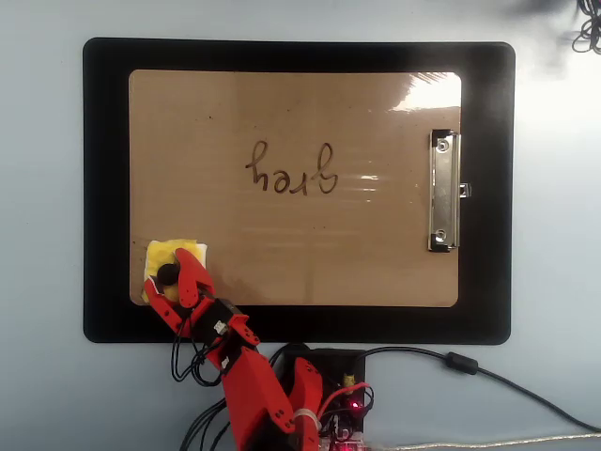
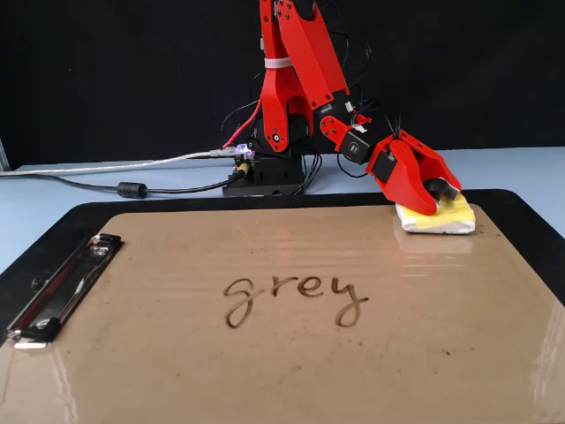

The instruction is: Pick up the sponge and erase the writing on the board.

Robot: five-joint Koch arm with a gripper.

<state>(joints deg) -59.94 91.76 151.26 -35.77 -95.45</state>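
The yellow sponge point(image 1: 171, 252) point(image 2: 446, 217) lies at the lower left corner of the tan board point(image 1: 376, 263) in the overhead view and at the far right of the board point(image 2: 265, 371) in the fixed view. My red gripper point(image 1: 172, 280) point(image 2: 436, 191) is down on the sponge, its jaws closed in around the black dot point(image 1: 166, 275) at its centre. The sponge still rests flat on the board. The writing "grey" point(image 1: 291, 171) point(image 2: 294, 296) sits in the middle of the board, well away from the gripper.
A silver clip point(image 1: 443, 191) point(image 2: 57, 287) is at one short edge of the board. A black mat point(image 1: 103, 188) point(image 2: 530, 221) frames the board. The arm's base point(image 1: 324, 376) point(image 2: 265, 177) and its cables point(image 1: 470, 366) point(image 2: 132, 188) lie just off the mat.
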